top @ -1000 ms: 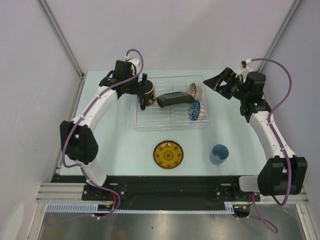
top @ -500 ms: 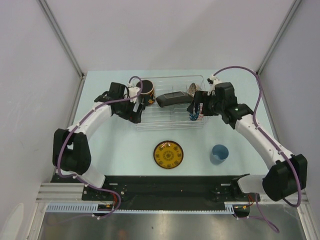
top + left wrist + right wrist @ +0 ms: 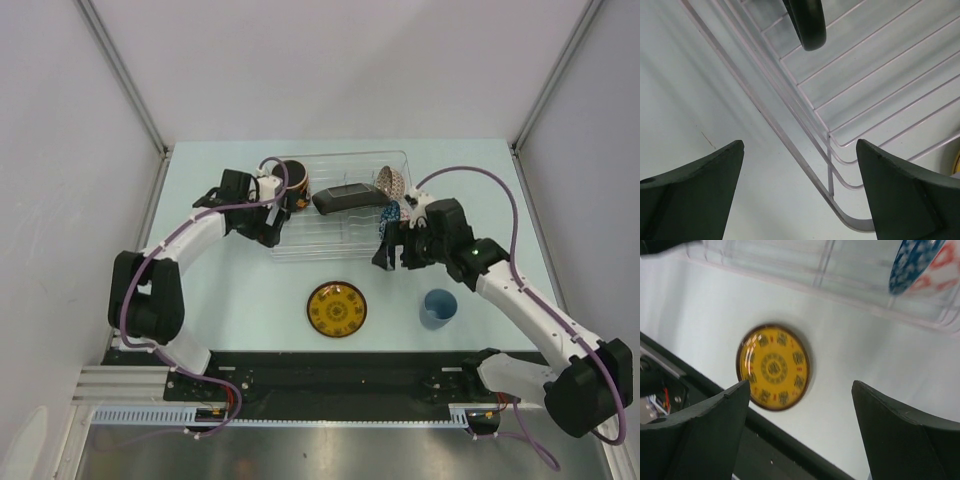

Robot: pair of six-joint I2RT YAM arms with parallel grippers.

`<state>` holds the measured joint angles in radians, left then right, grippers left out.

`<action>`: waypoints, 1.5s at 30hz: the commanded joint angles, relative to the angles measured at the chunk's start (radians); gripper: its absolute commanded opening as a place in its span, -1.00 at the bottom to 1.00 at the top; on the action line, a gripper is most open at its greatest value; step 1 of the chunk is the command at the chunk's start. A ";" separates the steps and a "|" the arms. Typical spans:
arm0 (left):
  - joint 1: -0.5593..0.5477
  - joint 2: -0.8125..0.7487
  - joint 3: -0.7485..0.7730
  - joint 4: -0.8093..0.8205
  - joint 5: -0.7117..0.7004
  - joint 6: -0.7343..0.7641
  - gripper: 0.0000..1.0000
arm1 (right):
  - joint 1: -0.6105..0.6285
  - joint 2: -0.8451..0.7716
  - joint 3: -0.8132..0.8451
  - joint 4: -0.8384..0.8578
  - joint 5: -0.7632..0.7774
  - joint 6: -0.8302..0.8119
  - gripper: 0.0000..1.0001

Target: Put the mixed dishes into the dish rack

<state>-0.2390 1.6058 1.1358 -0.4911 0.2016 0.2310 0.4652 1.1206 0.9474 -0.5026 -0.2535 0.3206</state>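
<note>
1. Left gripper (image 3: 800, 150), spread, empty, at the pale wire dish rack's (image 3: 330, 250) 9 o'clock.
2. Round yellow-brown saucer (image 3: 337, 308) lies flat at rack's 6 o'clock (likely hard, slick, breakable); I'd pinch its rim.
3. Right gripper (image 3: 801, 385), spread, empty, at saucer's 1 o'clock.

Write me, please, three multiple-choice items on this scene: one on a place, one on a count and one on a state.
1. Where is the yellow-brown saucer?
A) on the table, on the near side of the dish rack
B) inside the rack
C) in a hand

2. How many dishes stand outside the rack?
A) one
B) two
C) four

3. The right hand is:
A) shut on a dish
B) shut on the rack's wall
C) open, holding nothing

1 A: the overhead view shows it flat on the table.
2 B: only the saucer and the light blue cup.
3 C: its wrist view shows the fingers apart, nothing between.
</note>
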 commanded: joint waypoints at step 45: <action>-0.316 -0.083 -0.192 -0.150 0.249 0.645 0.98 | 0.116 0.329 -0.283 0.385 -0.115 -0.038 0.37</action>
<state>-0.5255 1.4769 0.8898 -0.6872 0.4297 0.8093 0.5648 1.4506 0.6674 -0.0990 -0.3920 0.3111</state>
